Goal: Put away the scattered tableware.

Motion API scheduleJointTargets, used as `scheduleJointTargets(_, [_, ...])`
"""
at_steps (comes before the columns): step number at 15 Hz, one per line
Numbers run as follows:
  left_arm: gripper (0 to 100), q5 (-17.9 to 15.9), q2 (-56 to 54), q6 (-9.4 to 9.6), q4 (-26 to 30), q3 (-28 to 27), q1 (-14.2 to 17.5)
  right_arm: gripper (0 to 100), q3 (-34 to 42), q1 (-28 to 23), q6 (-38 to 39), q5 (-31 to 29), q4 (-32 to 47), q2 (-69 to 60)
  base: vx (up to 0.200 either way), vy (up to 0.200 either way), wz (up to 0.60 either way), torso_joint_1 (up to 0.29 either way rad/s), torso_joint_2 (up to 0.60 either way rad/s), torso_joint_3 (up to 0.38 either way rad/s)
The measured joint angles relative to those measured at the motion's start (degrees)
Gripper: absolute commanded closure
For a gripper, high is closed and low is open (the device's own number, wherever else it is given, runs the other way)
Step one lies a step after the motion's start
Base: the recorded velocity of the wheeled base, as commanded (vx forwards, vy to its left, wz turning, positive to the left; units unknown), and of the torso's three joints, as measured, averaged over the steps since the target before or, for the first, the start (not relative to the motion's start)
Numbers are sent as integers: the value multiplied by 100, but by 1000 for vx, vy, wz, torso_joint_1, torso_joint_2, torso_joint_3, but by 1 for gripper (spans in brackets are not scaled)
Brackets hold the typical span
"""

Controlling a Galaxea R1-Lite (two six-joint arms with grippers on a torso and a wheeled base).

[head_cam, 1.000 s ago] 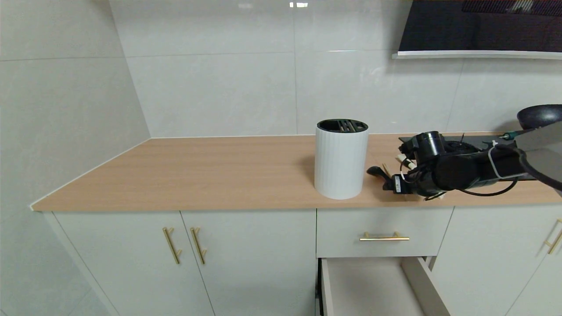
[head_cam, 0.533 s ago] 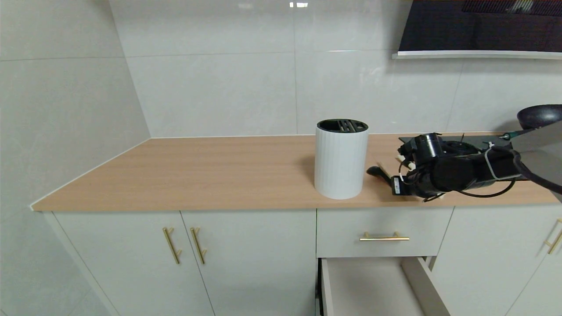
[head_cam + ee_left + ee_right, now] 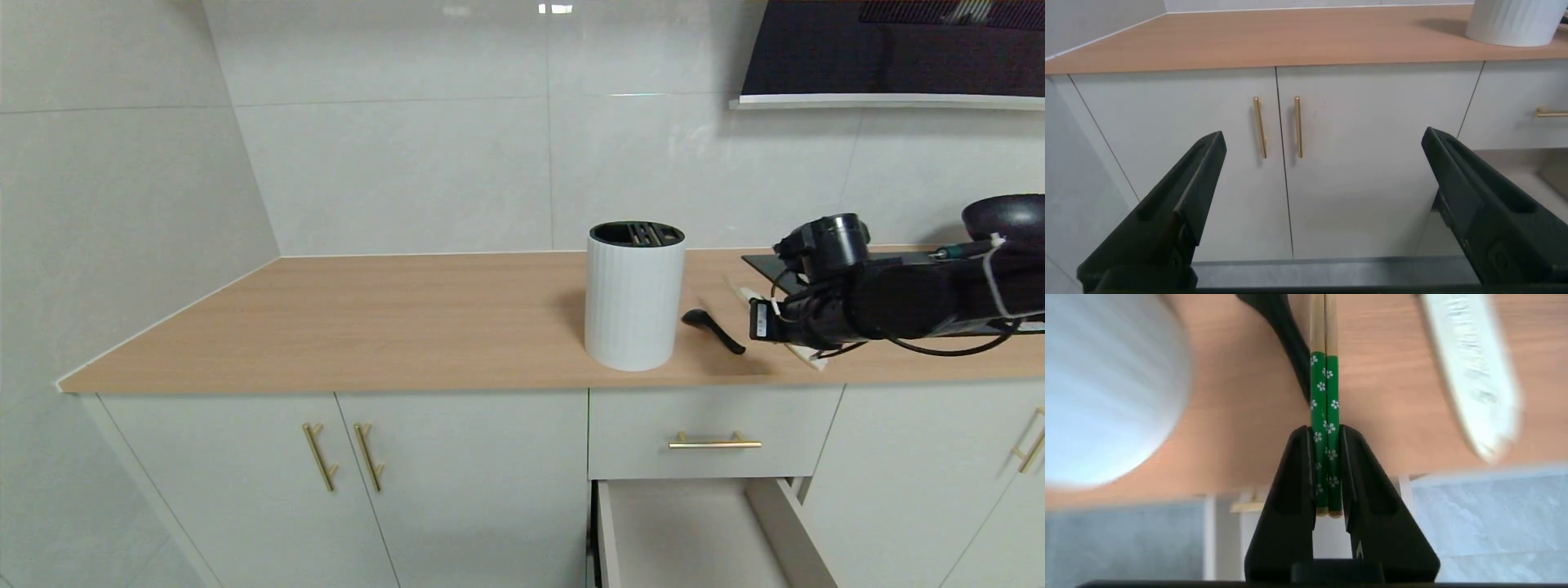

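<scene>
A white ribbed utensil holder (image 3: 634, 298) with a black slotted top stands on the wooden counter (image 3: 408, 318). Just right of it lies a black spoon (image 3: 712, 327) (image 3: 1278, 331). My right gripper (image 3: 758, 320) (image 3: 1323, 469) hovers above the counter to the right of the spoon, shut on a pair of wooden chopsticks (image 3: 1323, 400) with a green flowered band; their tips (image 3: 735, 287) point toward the holder. A white utensil (image 3: 1470, 376) lies on the counter beside them. My left gripper (image 3: 1323, 220) is open and holds nothing, low in front of the cabinet doors.
Below the counter, a lower drawer (image 3: 694, 531) stands open under a shut one with a gold handle (image 3: 714, 443). A black pan (image 3: 1004, 214) sits on the hob at the far right. Two cabinet doors with gold handles (image 3: 1278, 126) face the left gripper.
My right gripper has risen off the counter and shifted right, carrying the chopsticks up with it. The black spoon stays where it lay.
</scene>
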Motion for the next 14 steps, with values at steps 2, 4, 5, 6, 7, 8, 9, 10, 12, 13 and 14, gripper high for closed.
scheduleJointTargets(2, [0,0,0,-2,0,0,0,100,656,13,35,207,89,-808,0,0,0,0,0,0])
scheduleJointTargets(4, [0,0,0,-2,0,0,0,100,1197,24,52,594,606,-1692,0,0,0,0,0,0])
scheduleJointTargets(5, [0,0,0,-2,2,0,2,100,1365,28,55,880,1096,-2109,0,0,0,0,0,0])
scheduleJointTargets(6, [0,0,0,0,2,0,2,100,1475,28,55,1263,1655,-2495,0,0,0,0,0,0])
scheduleJointTargets(7, [0,0,0,0,0,0,2,100,1552,28,57,1660,2148,-2864,0,0,0,0,0,0])
scheduleJointTargets(8, [0,0,0,0,0,0,0,100,1599,28,46,1963,2460,-3137,0,0,0,0,0,0])
scheduleJointTargets(9, [0,0,0,0,0,0,-1,100,1663,30,16,2131,2665,-3371,0,0,0,0,0,0])
scheduleJointTargets(10, [0,0,0,0,0,0,0,100,1720,66,2,2221,2823,-3523,0,0,0,0,0,0])
scheduleJointTargets(12, [0,0,0,0,0,0,2,100,1798,262,-5,2386,2993,-3658,0,0,0,0,0,0])
scheduleJointTargets(13, [0,0,0,0,0,0,-1,100,1847,471,-24,2453,3051,-3677,0,0,0,0,0,0])
scheduleJointTargets(14, [0,0,0,0,2,0,0,100,1897,636,-60,2486,3103,-3672,0,0,0,0,0,0])
